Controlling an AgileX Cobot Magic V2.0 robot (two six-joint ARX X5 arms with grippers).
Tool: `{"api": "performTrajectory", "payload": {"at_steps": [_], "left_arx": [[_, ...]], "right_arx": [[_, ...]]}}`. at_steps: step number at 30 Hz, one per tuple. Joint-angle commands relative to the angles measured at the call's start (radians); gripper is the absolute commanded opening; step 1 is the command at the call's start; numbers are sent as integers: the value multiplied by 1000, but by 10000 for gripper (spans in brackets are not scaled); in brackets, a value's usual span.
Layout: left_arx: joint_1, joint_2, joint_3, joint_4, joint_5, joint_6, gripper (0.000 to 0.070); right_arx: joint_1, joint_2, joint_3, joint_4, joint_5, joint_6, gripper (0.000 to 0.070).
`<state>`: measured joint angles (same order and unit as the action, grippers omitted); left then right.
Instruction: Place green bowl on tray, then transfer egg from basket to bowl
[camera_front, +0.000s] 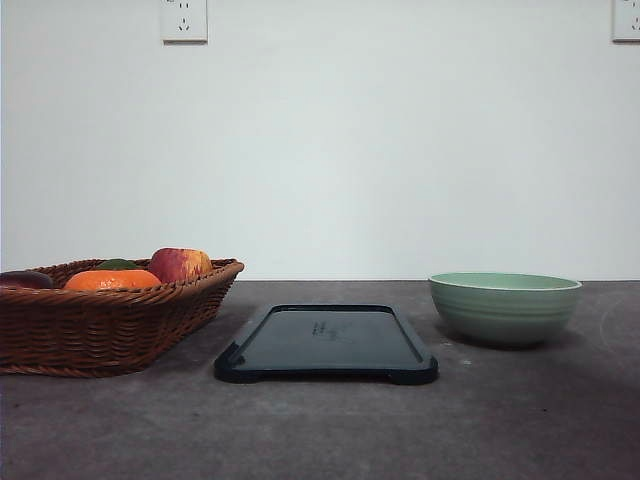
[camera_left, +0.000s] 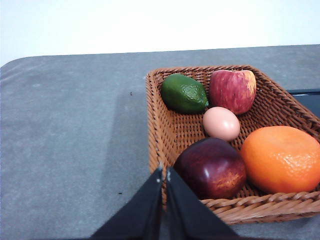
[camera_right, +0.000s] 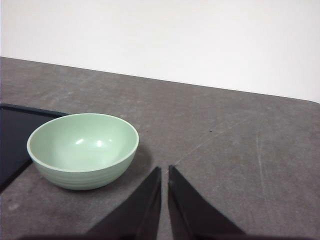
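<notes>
In the front view, the basket (camera_front: 100, 320) is seen at the left edge of the frame, the black tray (camera_front: 325, 345) at the lower centre, and the green bowl (camera_front: 505, 308) at the right. All three rest on the grey worktop (camera_front: 320, 430), apart from one another; the bowl is beside the tray, not on it. An orange (camera_front: 112, 280) and a red apple (camera_front: 180, 265) are seen above the basket rim.

In the left wrist view, the left gripper (camera_left: 164, 175) is shown at the bottom centre, its dark jaws pressed together with nothing between them, just at the basket's near rim. Inside the basket the egg (camera_left: 221, 123) lies in the middle, touching the red apple above it and close to a dark red apple (camera_left: 212, 168) below. A green avocado (camera_left: 184, 93) is at the upper left of the basket and the orange at the lower right.

In the right wrist view, the right gripper (camera_right: 164, 172) is seen at the bottom centre, jaws closed and empty. The bowl sits at the left of the frame, empty and upright, with a tray edge at the far left.
</notes>
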<state>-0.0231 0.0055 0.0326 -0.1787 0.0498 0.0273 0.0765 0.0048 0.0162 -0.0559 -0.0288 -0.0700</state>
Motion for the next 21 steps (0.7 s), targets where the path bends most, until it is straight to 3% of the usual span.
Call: {"api": "performTrajectory", "payload": {"at_steps": [1,6,9,12,16,21], "left_arx": [[-2,-2,-19,-8,-1,-56,0],[-2,-2,-19,-8,0,-280,0],[-2,-1,-19,-8,0,-424,0],[-2,-2,-19,-7,0,-516,0],[-2,-2,-17,1,0,-576,0],[-2,-1,16,40,-1,-577,0]], "right_arx": [[0,-1,-4,11,3,17,17],[1,-1,-4,7,0,37,17],[0,-1,-4,18,2,131,16],[0,-1,-4,30,28,241,9],[0,-1,-3,35,72,375,9],[1,-1,4,104,53,386,8]]}}
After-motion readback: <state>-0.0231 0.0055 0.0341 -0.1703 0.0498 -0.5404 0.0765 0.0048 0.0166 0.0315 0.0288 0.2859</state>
